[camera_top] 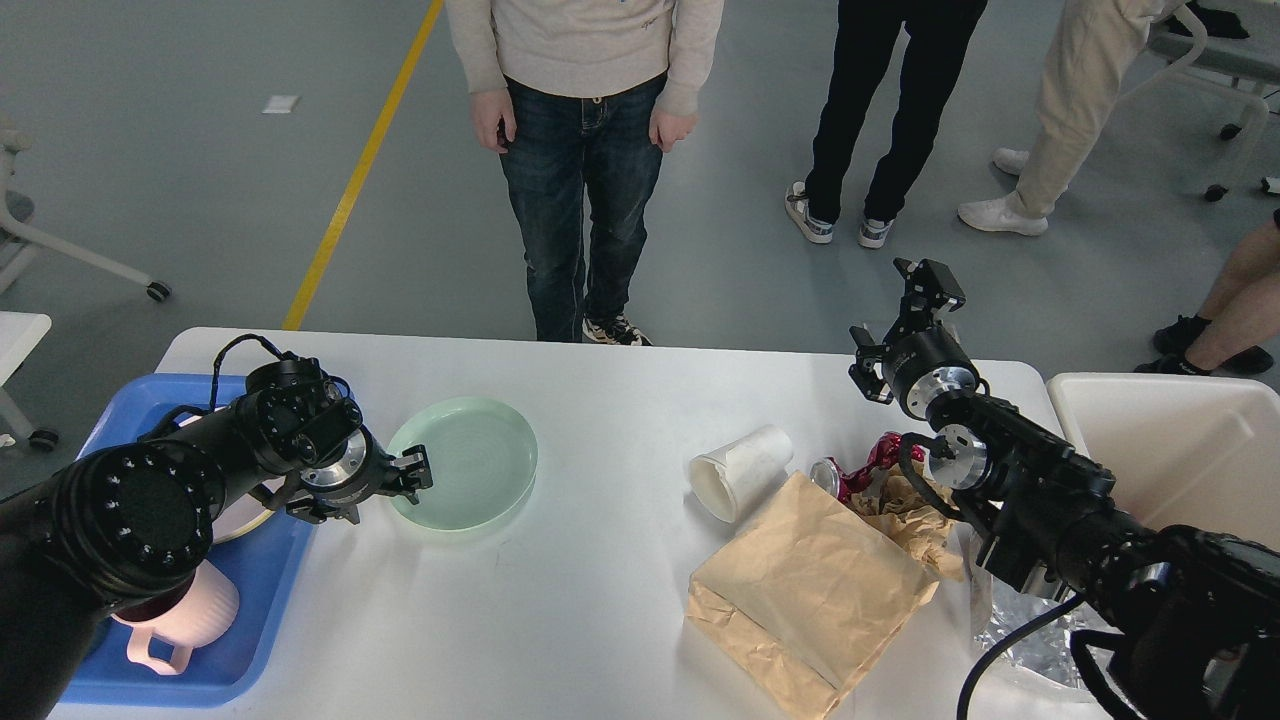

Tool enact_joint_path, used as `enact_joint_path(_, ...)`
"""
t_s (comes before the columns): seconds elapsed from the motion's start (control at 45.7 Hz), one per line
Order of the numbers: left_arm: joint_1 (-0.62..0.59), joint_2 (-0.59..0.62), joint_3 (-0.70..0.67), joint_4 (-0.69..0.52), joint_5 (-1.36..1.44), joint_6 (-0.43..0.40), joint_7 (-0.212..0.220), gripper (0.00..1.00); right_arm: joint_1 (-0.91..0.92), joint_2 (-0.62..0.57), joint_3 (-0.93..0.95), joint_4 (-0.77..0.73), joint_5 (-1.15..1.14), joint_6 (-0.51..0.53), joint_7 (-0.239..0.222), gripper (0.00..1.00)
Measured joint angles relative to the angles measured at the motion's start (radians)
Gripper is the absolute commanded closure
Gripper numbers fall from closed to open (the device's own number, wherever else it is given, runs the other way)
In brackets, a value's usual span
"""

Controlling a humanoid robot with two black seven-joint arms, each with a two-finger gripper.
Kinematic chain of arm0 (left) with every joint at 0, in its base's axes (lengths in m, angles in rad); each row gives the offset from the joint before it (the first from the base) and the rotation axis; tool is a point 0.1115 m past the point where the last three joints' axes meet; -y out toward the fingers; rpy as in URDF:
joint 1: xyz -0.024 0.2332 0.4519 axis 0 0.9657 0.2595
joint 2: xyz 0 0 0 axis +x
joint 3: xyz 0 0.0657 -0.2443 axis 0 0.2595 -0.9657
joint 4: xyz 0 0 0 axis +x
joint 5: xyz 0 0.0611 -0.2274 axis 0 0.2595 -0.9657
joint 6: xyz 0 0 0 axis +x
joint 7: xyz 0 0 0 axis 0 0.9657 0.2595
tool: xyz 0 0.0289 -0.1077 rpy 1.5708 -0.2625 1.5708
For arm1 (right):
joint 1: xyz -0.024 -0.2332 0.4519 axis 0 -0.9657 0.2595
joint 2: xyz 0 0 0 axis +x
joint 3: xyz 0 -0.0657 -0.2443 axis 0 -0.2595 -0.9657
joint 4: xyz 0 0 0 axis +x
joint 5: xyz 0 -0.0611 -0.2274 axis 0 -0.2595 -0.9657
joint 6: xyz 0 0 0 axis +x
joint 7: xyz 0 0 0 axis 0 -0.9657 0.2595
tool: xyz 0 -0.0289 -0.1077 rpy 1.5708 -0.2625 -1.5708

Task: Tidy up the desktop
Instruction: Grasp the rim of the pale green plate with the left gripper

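Across the whole lower view: white tabletop (pixel 600 610), rounded far corners visible, near edge cut off by the frame. Wide bare stretch down the middle and near side, between green plate (pixel 463 463) and brown paper bag (pixel 810 590). Blue tray (pixel 225 640) on the left end, holding a pink mug (pixel 170 625); off-white bin (pixel 1180 450) just beyond the right end. Left gripper (pixel 415 470) low at the plate's left rim, fingers well parted, seemingly astride the rim, though contact hard to confirm. Right gripper (pixel 925 280) raised above the far right edge, well clear of the surface, seen end-on; its fingers stand wide open. Paper cup (pixel 740 470) on its side beside the bag. Crumpled wrappers (pixel 885 470) partly hidden behind the right arm.
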State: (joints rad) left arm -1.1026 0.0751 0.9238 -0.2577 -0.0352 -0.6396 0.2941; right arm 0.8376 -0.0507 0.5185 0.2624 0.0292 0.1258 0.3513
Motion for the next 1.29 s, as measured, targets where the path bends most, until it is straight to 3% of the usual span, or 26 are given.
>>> enact_joint_path(0.46, 0.009, -0.001, -0.003, 0.000, 0.000, -0.016, 0.002, 0.51, 0.000, 0.000, 0.000, 0.000, 0.000, 0.000, 0.000, 0.00)
enact_joint_path(0.569, 0.010, -0.001, -0.004, 0.000, 0.000, -0.043, 0.002, 0.62, 0.000, 0.000, 0.000, 0.000, 0.000, 0.000, 0.000, 0.00)
enact_joint_path(0.744, 0.013, -0.002, -0.005, 0.000, 0.000, -0.115, 0.002, 0.72, 0.000, 0.000, 0.000, 0.000, 0.000, 0.000, 0.000, 0.00)
enact_joint_path(1.051, 0.018, -0.002, -0.005, -0.003, 0.000, -0.166, 0.005, 0.76, 0.000, 0.000, 0.000, 0.000, 0.000, 0.000, 0.000, 0.00)
enact_joint_path(1.291, 0.025, -0.001, -0.005, -0.005, 0.000, -0.184, 0.005, 0.98, 0.000, 0.000, 0.000, 0.000, 0.000, 0.000, 0.000, 0.00)
